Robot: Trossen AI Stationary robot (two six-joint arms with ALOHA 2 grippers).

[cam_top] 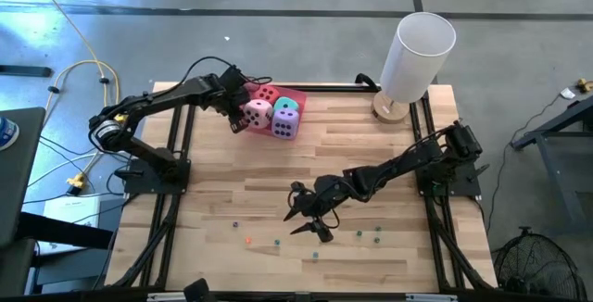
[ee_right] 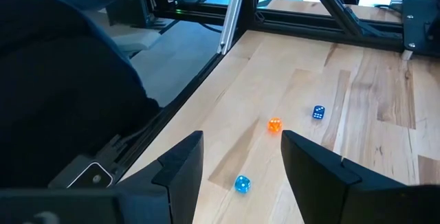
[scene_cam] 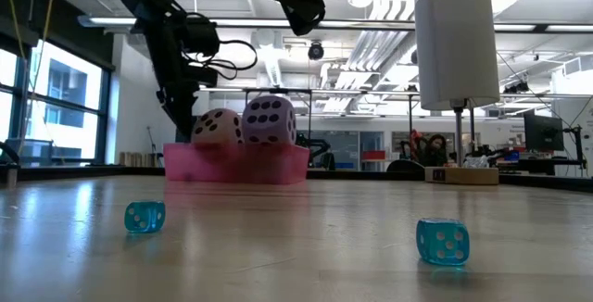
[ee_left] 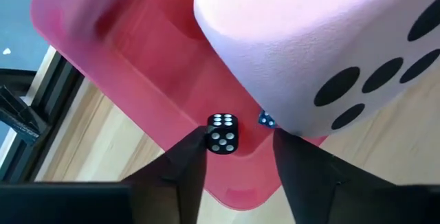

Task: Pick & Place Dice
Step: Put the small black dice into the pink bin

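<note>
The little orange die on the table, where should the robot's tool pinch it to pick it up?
Probably from straight above, pinching two opposite flat sides of the orange die. It is a tiny cube lying flat on the wooden table, with bare wood all round it, so the fingers have room to slip down on both sides. The right tool is open, hovering close by above the table.

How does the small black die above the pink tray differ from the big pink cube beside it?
The small black die with white pips is tiny and hard-edged; the big pink soft cube with dark pips dwarfs it and has rounded edges. The black die is above the tray floor between the left end effector fingers. Of the two, only the big cube is in the pink rectangular tray.
</note>
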